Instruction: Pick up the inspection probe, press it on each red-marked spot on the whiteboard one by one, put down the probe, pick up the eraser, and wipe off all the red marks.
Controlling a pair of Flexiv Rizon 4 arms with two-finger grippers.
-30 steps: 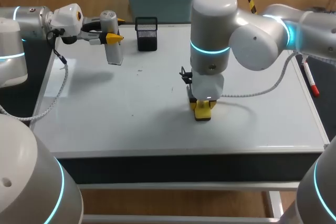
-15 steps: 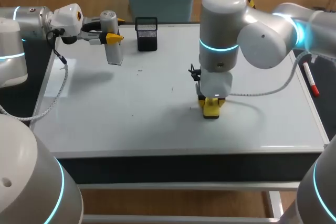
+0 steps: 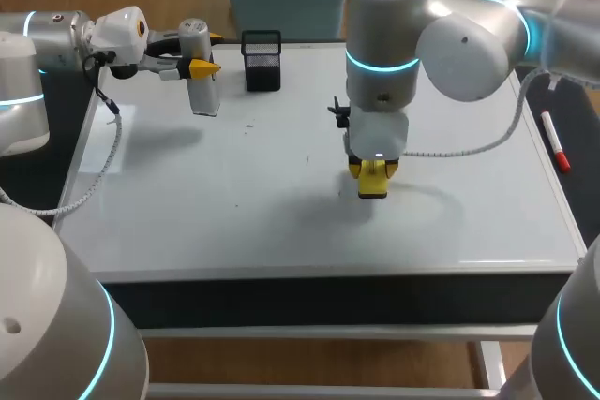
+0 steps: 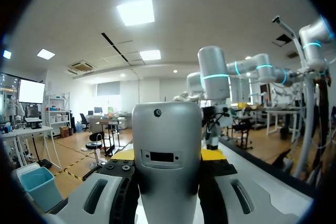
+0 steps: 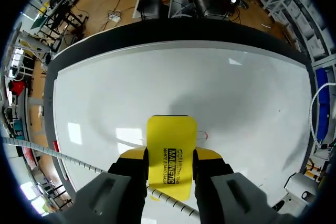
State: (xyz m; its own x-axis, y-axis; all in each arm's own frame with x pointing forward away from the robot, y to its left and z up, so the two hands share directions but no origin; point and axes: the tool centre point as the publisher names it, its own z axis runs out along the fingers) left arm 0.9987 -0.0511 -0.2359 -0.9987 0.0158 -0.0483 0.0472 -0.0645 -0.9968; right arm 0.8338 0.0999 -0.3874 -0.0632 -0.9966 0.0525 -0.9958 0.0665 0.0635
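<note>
Already done: judging by the layout, you looked past the probing, since your right gripper (image 5: pixel 170 154) pinched the eraser (image 5: pixel 171 129) between its yellow tips and held it above the whiteboard (image 3: pixel 187 194), near the middle.
Probe: you had not put it down. Your left gripper (image 4: pixel 167 156) was clamped on the probe (image 4: pixel 166 129), upright over the board's far left corner, near the mesh cup (image 3: pixel 262 61). Whether its foot touched the board could not be told.
Red mark: one small mark (image 5: pixel 203 136) showed just beside the eraser's edge.
Specks: the head view showed a few tiny dark specks on the board, their colour too small to tell.
Left to do: you probably had that mark to wipe, any other red to find, and the probe to set down.
Aside: a marker (image 3: pixel 555 142) lay at the table's right edge.
</note>
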